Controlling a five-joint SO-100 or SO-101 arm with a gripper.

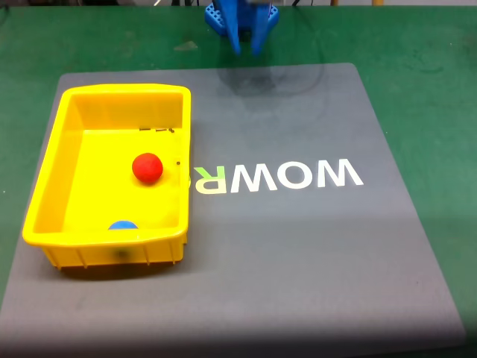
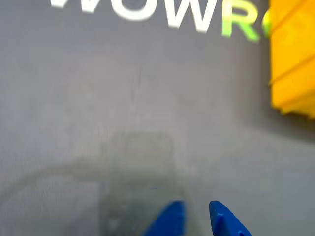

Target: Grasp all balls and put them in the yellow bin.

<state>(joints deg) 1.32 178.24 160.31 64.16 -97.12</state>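
Observation:
The yellow bin (image 1: 45, 198) stands on the left of the grey mat in the fixed view; its corner (image 2: 293, 59) shows at the right edge of the wrist view. The red ball (image 1: 147, 167) lies on the bin floor near the middle. The blue ball (image 1: 123, 225) rests against the near wall, half hidden by the rim. My blue gripper (image 1: 247, 49) hangs at the mat's far edge, well away from the bin. Its fingertips (image 2: 197, 210) stand a narrow gap apart over bare mat, with nothing between them.
The grey mat (image 1: 298, 253) carries the white and green letters WOWR (image 1: 279, 177) in its middle. Green table surface (image 1: 425, 45) surrounds the mat. The gripper's shadow (image 2: 138, 182) falls on the mat just under it.

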